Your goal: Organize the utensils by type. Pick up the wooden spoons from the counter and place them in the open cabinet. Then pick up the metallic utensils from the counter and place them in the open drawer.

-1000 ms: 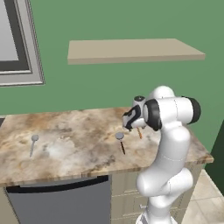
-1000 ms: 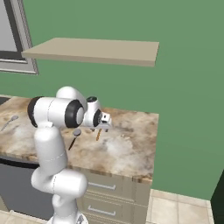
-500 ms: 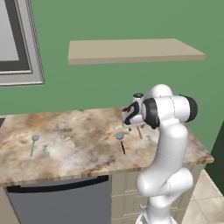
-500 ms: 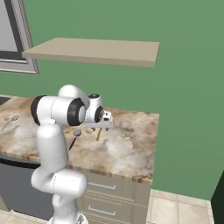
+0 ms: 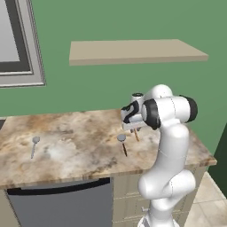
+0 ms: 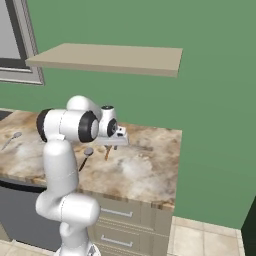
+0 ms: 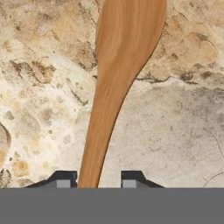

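A wooden spoon [image 7: 118, 65] lies on the marbled counter [image 5: 80, 150], bowl pointing away from the hand. My gripper [image 7: 99, 179] hangs low over it, jaws straddling the slim handle. The left fingertip [image 7: 65, 178] is at the handle's edge, and a gap shows before the right one. In the left base view the gripper [image 5: 133, 128] hovers at the spoon [image 5: 136, 134]. A black-handled metallic utensil [image 5: 123, 142] lies just left of it. An all-grey metal spoon [image 5: 34, 146] rests far left. No open drawer is in view.
A bare tan wall shelf [image 5: 133, 51] hangs above the counter. A grey appliance front [image 5: 57, 204] sits under the counter's left part, and shut beige drawer fronts [image 6: 120, 215] are below its right end. The counter ends at the right, with tiled floor [image 6: 200, 240] beyond.
The hand has shifted slightly sideways over the wooden spoon and its jaws have narrowed around the handle. The wooden spoon has shifted a little to the left; the metal utensils have not moved.
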Available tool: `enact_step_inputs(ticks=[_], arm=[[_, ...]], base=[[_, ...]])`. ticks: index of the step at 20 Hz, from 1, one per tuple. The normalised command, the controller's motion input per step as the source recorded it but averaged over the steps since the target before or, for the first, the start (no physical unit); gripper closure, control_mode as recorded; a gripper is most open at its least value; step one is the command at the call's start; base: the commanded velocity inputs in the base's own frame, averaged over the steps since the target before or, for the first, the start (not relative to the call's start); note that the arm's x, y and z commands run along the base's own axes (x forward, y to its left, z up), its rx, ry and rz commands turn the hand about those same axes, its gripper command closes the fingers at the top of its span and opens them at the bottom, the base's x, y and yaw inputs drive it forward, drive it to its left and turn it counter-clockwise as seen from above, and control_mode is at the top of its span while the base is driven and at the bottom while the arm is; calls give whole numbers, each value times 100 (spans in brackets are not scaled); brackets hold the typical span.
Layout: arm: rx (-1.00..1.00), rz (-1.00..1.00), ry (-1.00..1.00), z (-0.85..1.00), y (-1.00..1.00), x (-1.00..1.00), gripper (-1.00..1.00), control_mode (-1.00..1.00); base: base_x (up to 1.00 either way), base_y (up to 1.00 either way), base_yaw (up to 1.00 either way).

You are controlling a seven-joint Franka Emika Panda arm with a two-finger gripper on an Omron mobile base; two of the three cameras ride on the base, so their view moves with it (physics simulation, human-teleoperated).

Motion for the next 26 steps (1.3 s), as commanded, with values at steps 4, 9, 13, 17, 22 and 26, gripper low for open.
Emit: enact_step_inputs(ticks=[4,9,13,17,22,26], arm=[[5,0,0,-6,0,-17,100,-100],[11,6,-1,34,0,-35,100,-100],[5,23,-10,42,0,-68,100,-100],[0,37,-19,43,0,-70,100,-100],[0,46,-32,37,3,-75,100,-100],[0,31,-13,50,5,-62,100,-100]], base=[[0,0,0],[0,0,0],[0,0,0],[0,0,0],[0,0,0],[0,0,0]])
